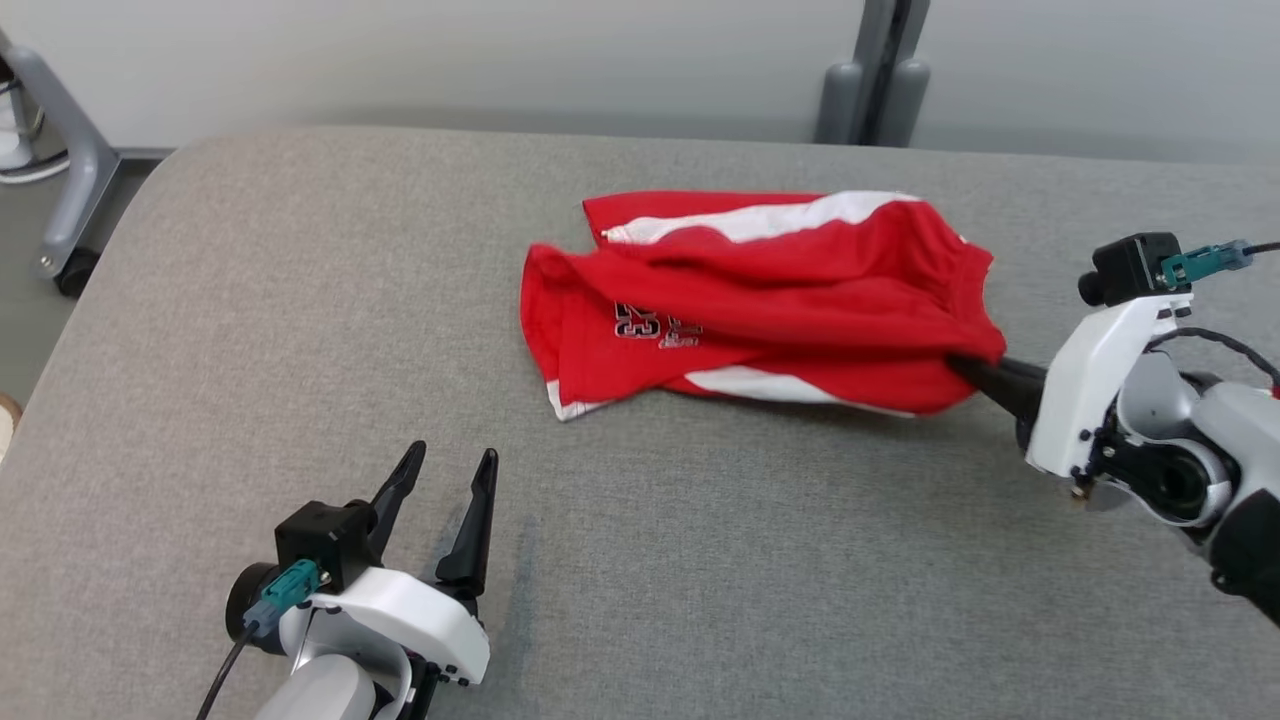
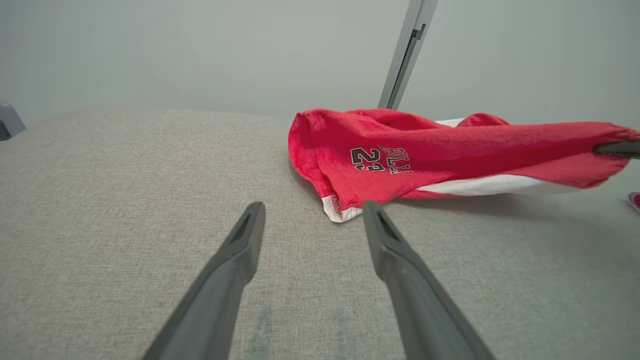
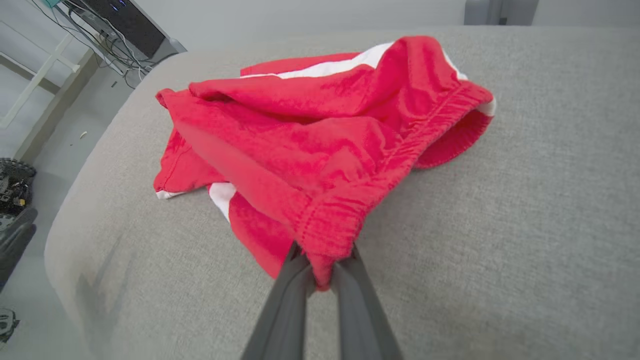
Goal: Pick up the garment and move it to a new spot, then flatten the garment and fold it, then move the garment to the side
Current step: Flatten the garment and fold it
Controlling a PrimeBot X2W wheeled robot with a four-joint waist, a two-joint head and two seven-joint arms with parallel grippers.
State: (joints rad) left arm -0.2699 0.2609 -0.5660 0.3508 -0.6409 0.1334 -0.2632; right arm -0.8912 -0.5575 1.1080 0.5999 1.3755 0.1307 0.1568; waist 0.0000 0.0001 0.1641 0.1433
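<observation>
The garment [image 1: 760, 300] is a pair of red shorts with white side stripes and a number printed on one leg, lying rumpled on the grey padded table [image 1: 300, 300]. My right gripper [image 1: 965, 368] is shut on the garment's elastic waistband [image 3: 330, 225] at its right end, with that end pulled up off the table. In the left wrist view the garment [image 2: 400, 155] lies ahead and to the right. My left gripper [image 1: 455, 460] stands open over bare table at the lower left, well short of the garment's hem [image 2: 340, 212].
The table's rounded left edge [image 1: 60, 340] drops to the floor, where a grey wheeled stand [image 1: 70, 180] sits. A grey post [image 1: 880, 70] rises behind the table's far edge. Cables and equipment [image 3: 120, 25] lie beyond the table in the right wrist view.
</observation>
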